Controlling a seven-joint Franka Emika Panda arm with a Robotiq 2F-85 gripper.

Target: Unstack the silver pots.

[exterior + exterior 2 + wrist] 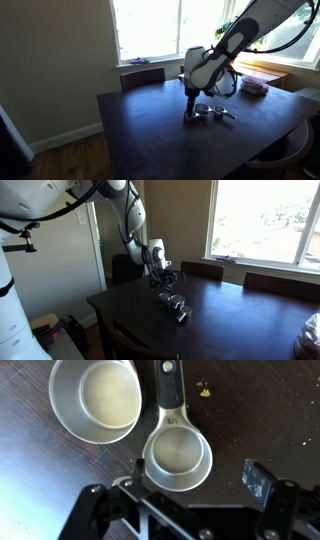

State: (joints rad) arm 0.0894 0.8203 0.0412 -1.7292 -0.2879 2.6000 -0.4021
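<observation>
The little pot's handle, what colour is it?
The handle is black; the wrist view shows it best.

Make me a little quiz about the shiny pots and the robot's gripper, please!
1. True or false: in the wrist view, the smaller silver pot sits inside the larger silver pot.
2. The gripper is: A) shut on a pot, B) open and holding nothing, C) out of view.
3. Fill in: the smaller silver pot's handle is ___ in colour.
Key: 1 false, they lie side by side on the dark table; 2 B; 3 black.
</observation>
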